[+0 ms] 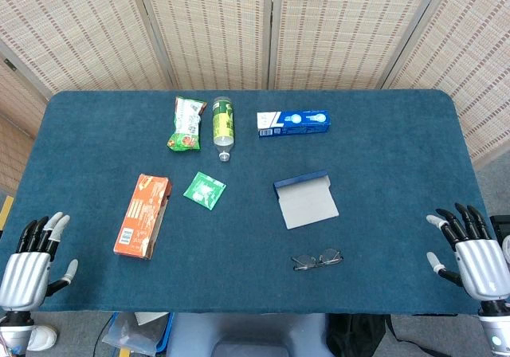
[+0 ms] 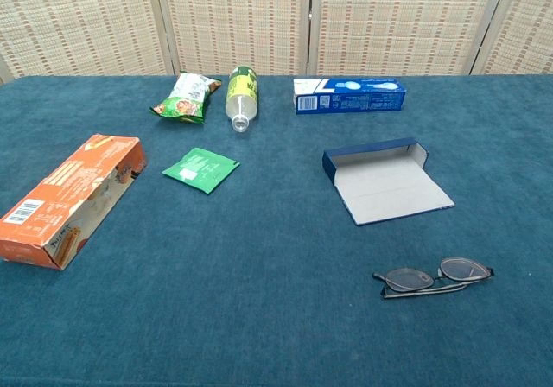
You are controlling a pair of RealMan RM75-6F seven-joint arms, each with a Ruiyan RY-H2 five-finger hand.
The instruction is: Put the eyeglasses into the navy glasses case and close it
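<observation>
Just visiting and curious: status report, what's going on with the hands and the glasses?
Left hand and right hand open, holding nothing. Eyeglasses on the table, near the open navy case. Nothing between them.

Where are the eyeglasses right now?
The eyeglasses lie on the table's right-centre near its front edge, just in front of the open navy glasses case.

The blue tabletop carries the navy glasses case lying open, grey flap spread toward the near edge. The eyeglasses lie folded nearer that edge, apart from the case. Along the far edge sit a green snack bag, a bottle on its side and a blue box. An orange box lies near the left edge, with a green sachet between it and the case.
</observation>
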